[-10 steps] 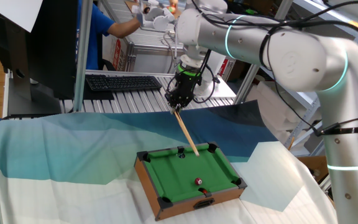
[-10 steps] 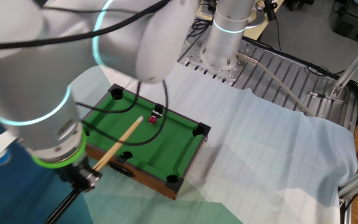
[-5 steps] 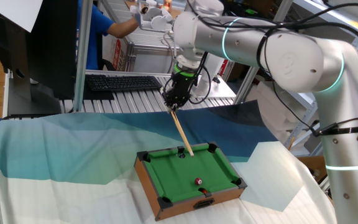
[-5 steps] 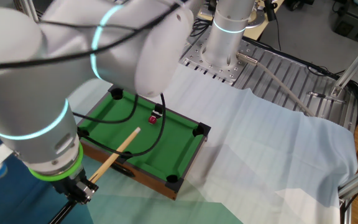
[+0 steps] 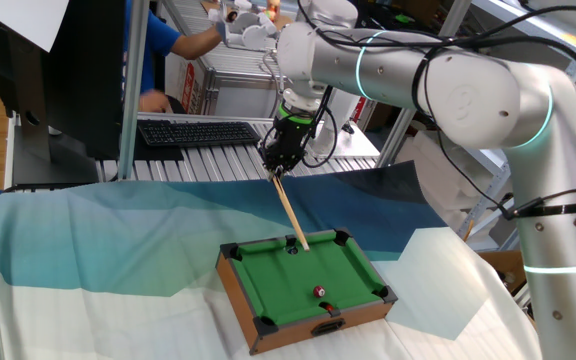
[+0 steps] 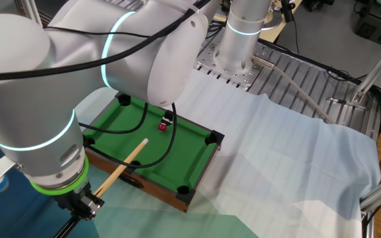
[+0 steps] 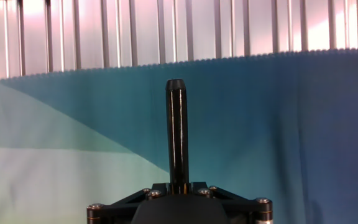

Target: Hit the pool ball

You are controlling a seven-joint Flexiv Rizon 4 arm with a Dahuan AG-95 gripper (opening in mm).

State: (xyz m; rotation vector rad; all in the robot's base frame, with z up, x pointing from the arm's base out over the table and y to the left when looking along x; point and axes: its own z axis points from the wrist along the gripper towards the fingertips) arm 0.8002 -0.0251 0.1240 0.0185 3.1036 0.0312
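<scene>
The pool ball (image 5: 320, 291) is a tiny dark red ball on the green felt of the mini pool table (image 5: 290, 331), near its front rim. It also shows in the other fixed view (image 6: 163, 126). My gripper (image 5: 280, 165) is shut on a wooden cue stick (image 5: 292, 215) that slopes down toward the table. The cue's tip hangs over the far end of the felt, well short of the ball. In the other fixed view the gripper (image 6: 84, 202) holds the cue (image 6: 123, 166) at the lower left. The hand view shows the cue's black end (image 7: 176, 124) rising from the gripper (image 7: 178, 188).
The table sits on a blue and white cloth (image 5: 98, 240). Behind it are a ribbed metal bench (image 5: 218, 160), a black keyboard (image 5: 198, 131) and a person in blue (image 5: 163, 50). The arm's base (image 6: 240, 39) stands on the right side.
The gripper has drawn the cue back and slightly down, away from the ball. The tip has moved slightly over the table's far end. The ball has not moved.
</scene>
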